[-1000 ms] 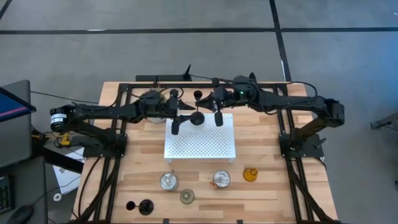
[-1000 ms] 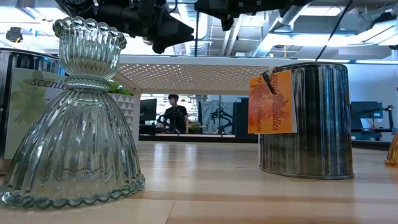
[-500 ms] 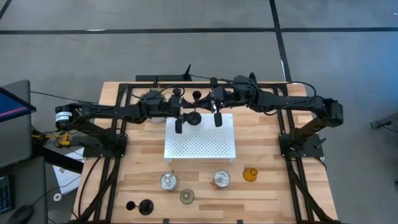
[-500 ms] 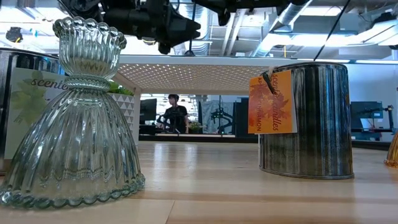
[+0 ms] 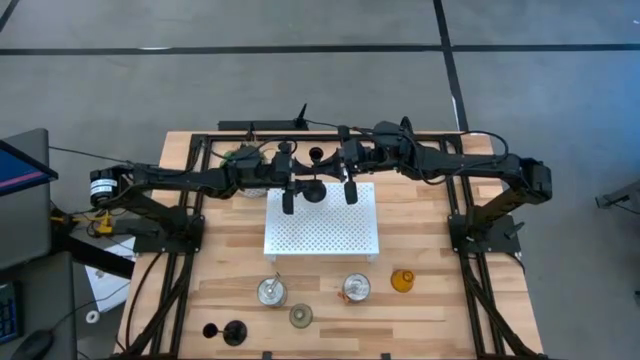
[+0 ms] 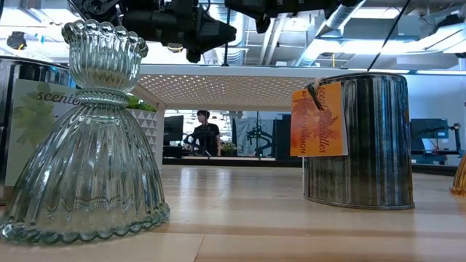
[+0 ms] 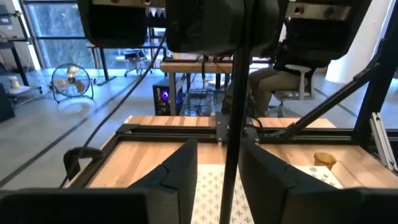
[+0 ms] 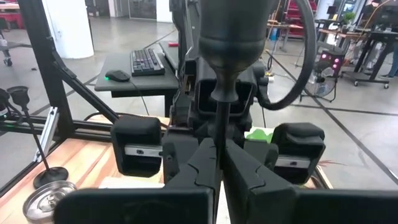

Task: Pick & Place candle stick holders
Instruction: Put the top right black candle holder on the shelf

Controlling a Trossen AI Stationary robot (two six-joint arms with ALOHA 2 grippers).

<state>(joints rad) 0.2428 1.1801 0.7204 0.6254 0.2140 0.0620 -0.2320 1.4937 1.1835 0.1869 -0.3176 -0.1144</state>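
Observation:
A black thin-stemmed candle stick holder (image 5: 315,190) stands upright over the far edge of the white perforated platform (image 5: 322,235), and my right gripper (image 8: 217,155) is shut on it. My left gripper (image 7: 219,177) faces it from the table's left, open, with one finger on either side of the same stem (image 7: 232,124). Whether a finger touches the stem, I cannot tell. Another black holder (image 5: 318,153) stands on its round base at the near left. My right gripper pinches the holder's thin stem (image 8: 219,127) between its two fingers, just below the cup (image 8: 231,37). The fingers come level from the table's right and lie across the stem. The holder stays upright in the hold; its base is hidden below the fingers.
Along the near side stand two silvery cups (image 5: 270,291) (image 5: 355,288), a pale green glass holder (image 5: 300,316) and an amber one (image 5: 402,281). A green potted plant (image 5: 245,157) sits at the far left behind my left arm. A person sits in the room beyond.
My left gripper has moved only a little beside the held holder, and has stayed nearly level. My right gripper and the holder have kept still.

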